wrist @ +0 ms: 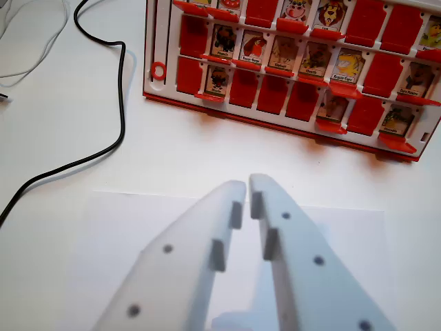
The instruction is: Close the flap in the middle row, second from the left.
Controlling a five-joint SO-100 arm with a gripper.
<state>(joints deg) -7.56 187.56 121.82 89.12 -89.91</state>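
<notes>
White desk (83, 227) | gripper (248, 187) jaws nearly together, empty, short of game board (289, 121) | risk: adjacent flaps close together, wrong one tipped.

You see the white gripper (248, 185) low in the wrist view, its jaws almost together with nothing between them. It is well apart from the red flap board (289, 76). A black cable (117, 117) curls at the wrist view's left.
</notes>
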